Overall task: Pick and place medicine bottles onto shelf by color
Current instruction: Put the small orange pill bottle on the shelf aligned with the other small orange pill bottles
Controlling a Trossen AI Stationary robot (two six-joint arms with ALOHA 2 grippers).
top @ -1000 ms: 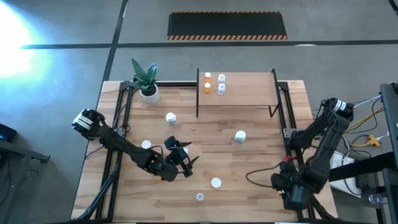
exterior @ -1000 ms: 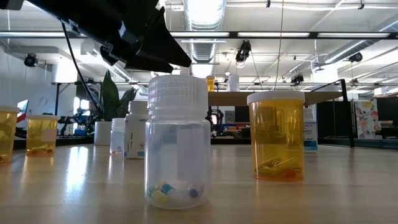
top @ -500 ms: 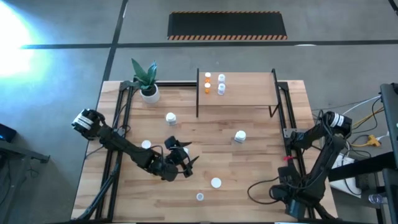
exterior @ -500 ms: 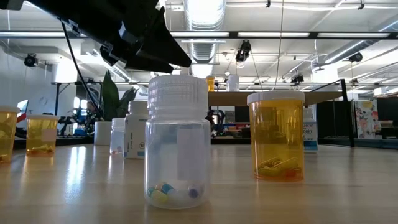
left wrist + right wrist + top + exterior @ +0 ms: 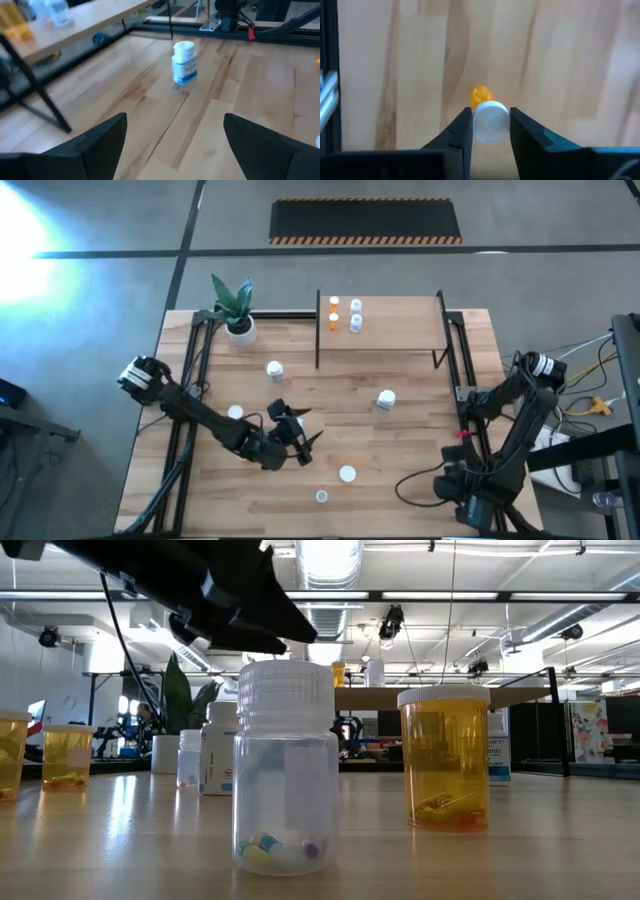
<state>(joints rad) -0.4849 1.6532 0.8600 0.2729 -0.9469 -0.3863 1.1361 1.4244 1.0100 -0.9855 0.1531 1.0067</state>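
The medicine bottles (image 5: 386,398) were small cylinders with white caps, and those in plain sight stood upright, long axis vertical, caps up. A clear one (image 5: 285,768) close to the low camera showed coloured pills at its bottom; an orange one (image 5: 443,758) stood near it. Four bottles sat together in the back left corner of the shelf (image 5: 400,330), a light board with black posts along the far edge of the desk (image 5: 410,450). A white bottle with a blue label stood mid-desk, facing the left pincer (image 5: 290,432), and two more, seen as white caps (image 5: 346,474), stood near the front edge. Another white bottle (image 5: 274,368) stood nearer the potted plant (image 5: 237,313) at the far left corner.

The left pincer hovered over the middle-left of the desk with its fingers (image 5: 95,142) spread wide, gripping nothing. The right pincer (image 5: 490,125) was at the front right corner, its fingers touching either side of the white cap of an orange bottle (image 5: 481,94) standing upright beneath it.
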